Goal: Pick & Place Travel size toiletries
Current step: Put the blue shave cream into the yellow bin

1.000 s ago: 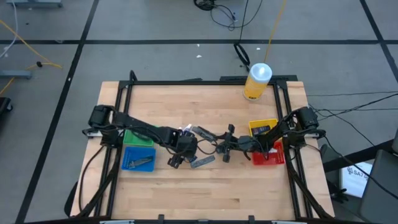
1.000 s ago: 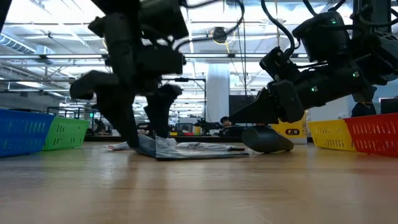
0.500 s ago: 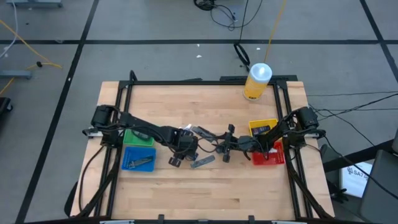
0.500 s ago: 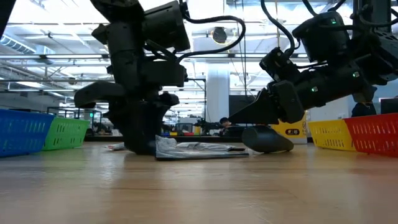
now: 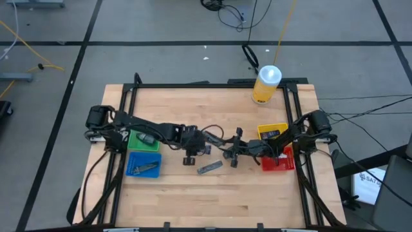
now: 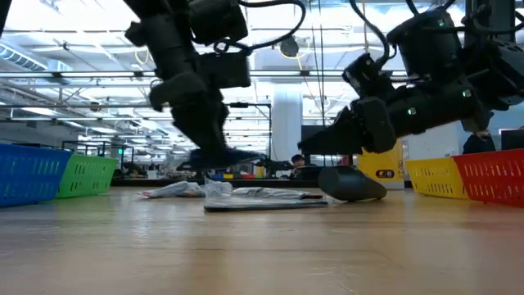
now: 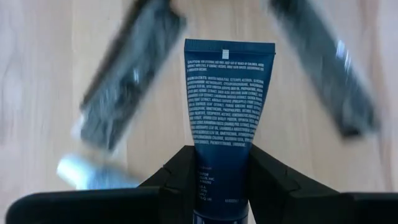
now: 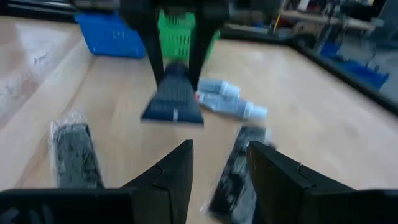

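Pale wood-plank bench [image 5: 212,200], black rail frame around it, grey floor with cables beyond.

Left hand [image 5: 191,153] sits mid-bench, raised clear of the wood in the low view. Its two fingers pinch a dark blue tube [image 7: 227,118] by the round end; the flat crimped end sticks out forward, white small print down its face. The right wrist view shows the same tube hanging off the surface.

Below and around it on the bench: a dark flat packet [image 5: 210,167] lies just near of the left hand, crinkled clear wrap over a black body. A second dark packet [image 7: 326,68] lies to the other side, blurred. Two white-and-blue tubes [image 8: 227,99] lie side by side, glossy, rounded caps.

Right hand [image 5: 233,153] is raised at bench centre, just right of the left hand, fingers spread apart with nothing between them; a wrapped packet lies ahead of it.

Containers: green bin [image 5: 143,140] and blue bin [image 5: 142,164] at the left edge, slotted plastic walls; the blue one holds a grey slim item [image 5: 147,169], the green one a small dark item, too small to name. Yellow bin [image 5: 271,133] and red bin [image 5: 278,161] at the right edge, partly under the right arm. Yellow bottle [image 5: 266,84] with a white cap stands at the far right.
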Motion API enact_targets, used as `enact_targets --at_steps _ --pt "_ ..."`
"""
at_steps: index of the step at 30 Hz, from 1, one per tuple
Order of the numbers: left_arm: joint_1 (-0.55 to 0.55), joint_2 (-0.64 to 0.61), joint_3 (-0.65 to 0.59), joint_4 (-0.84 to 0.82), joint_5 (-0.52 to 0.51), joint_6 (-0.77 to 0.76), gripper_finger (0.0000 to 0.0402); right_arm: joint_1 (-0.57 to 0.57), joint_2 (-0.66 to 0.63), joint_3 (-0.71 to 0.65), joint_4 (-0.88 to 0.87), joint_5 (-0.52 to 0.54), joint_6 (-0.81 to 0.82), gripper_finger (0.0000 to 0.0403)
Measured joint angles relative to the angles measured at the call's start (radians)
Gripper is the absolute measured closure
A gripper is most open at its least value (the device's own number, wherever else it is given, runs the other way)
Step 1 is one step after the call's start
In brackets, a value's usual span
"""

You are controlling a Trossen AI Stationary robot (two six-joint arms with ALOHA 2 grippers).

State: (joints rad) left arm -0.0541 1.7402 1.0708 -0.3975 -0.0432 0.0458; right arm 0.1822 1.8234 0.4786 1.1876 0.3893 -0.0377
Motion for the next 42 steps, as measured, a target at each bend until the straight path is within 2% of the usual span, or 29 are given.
enact_targets --at_steps 3,8,11,16,18,22,24,31,36,42 --pt "0.018 0.0 -0.044 0.14 0.069 -0.004 0.0295 -0.001 -0.111 0.001 -0.092 -0.028 -0.071 0.0259" --pt "0.043 0.0 -0.073 0.232 0.244 -0.038 0.0295 -0.002 -0.379 0.033 -0.549 -0.148 -0.256 0.0232" --pt "0.069 0.0 -0.073 0.258 0.32 -0.075 0.0295 0.003 -0.466 0.08 -0.715 -0.184 -0.404 0.0204" --pt "0.102 0.0 -0.073 0.339 0.416 -0.161 0.0295 0.01 -0.429 0.128 -0.743 -0.188 -0.624 0.0166" --pt "0.115 0.0 -0.073 0.36 0.443 -0.203 0.0295 0.016 -0.39 0.143 -0.739 -0.18 -0.697 0.0162" --pt "0.147 0.0 -0.073 0.387 0.499 -0.276 0.0295 0.023 -0.329 0.156 -0.615 -0.155 -0.808 0.0166" --pt "0.158 0.0 -0.073 0.385 0.526 -0.296 0.0295 0.023 -0.303 0.158 -0.561 -0.156 -0.846 0.0174" --pt "0.168 0.0 -0.073 0.405 0.571 -0.304 0.0295 0.007 -0.288 0.156 -0.554 -0.218 -0.9 0.0227" --pt "0.167 0.0 -0.073 0.428 0.57 -0.305 0.0295 -0.006 -0.29 0.156 -0.553 -0.257 -0.865 0.0292" --pt "0.167 0.001 -0.075 0.487 0.582 -0.256 0.0287 -0.016 -0.292 0.156 -0.574 -0.186 -0.759 0.0389"
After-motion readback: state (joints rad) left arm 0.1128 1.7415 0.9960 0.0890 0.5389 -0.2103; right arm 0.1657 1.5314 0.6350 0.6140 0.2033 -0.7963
